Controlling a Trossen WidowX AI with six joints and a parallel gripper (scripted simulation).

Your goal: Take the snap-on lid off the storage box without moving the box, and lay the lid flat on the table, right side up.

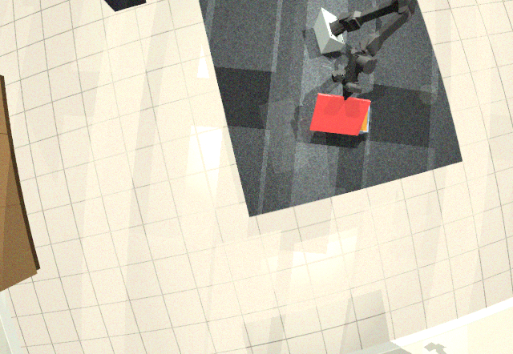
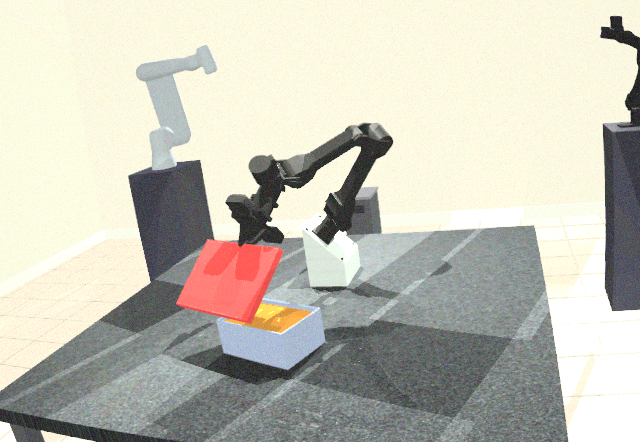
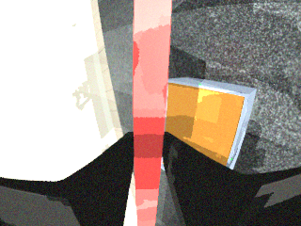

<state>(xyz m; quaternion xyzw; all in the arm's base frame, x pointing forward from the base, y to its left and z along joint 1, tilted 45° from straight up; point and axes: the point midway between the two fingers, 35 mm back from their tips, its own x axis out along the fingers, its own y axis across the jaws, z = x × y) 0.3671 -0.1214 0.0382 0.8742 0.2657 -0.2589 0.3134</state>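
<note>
Exterior view: 1 lid, 1 storage box, 1 working arm with 1 gripper; 2 more arms stand in the background.
Lid: red, smooth, plain thin slab, rectangular outline. Off the box, steeply tilted, high edge at the gripper. In exterior, its middle sits toward 11 o'clock from the box, low edge overlapping the opening in that view. Contact with the rim: cannot tell.
Gripper: black, clenched on the lid's upper edge, one finger each side. In exterior, grip is at the lid's 12 o'clock.
Storage box: pale blue, matte, rectangular, open-topped, thin walls. Upright on the table. In top, a strip of it shows at the lid's 3 to 4 o'clock; in wrist, it lies at 3 o'clock from the lid.
Inside of box: orange, flat colour with lighter patches.
Arm base: whitish wedge-sided block; in exterior, at 1 o'clock from the box.
Table: dark grey, speckled, crossed by light bands and shadows.
Exterior background: 1 pale grey arm toward 10 o'clock, 1 black arm toward 2 o'clock, each on its own dark pedestal.
Floor: cream square tiles, thin grout lines.
</note>
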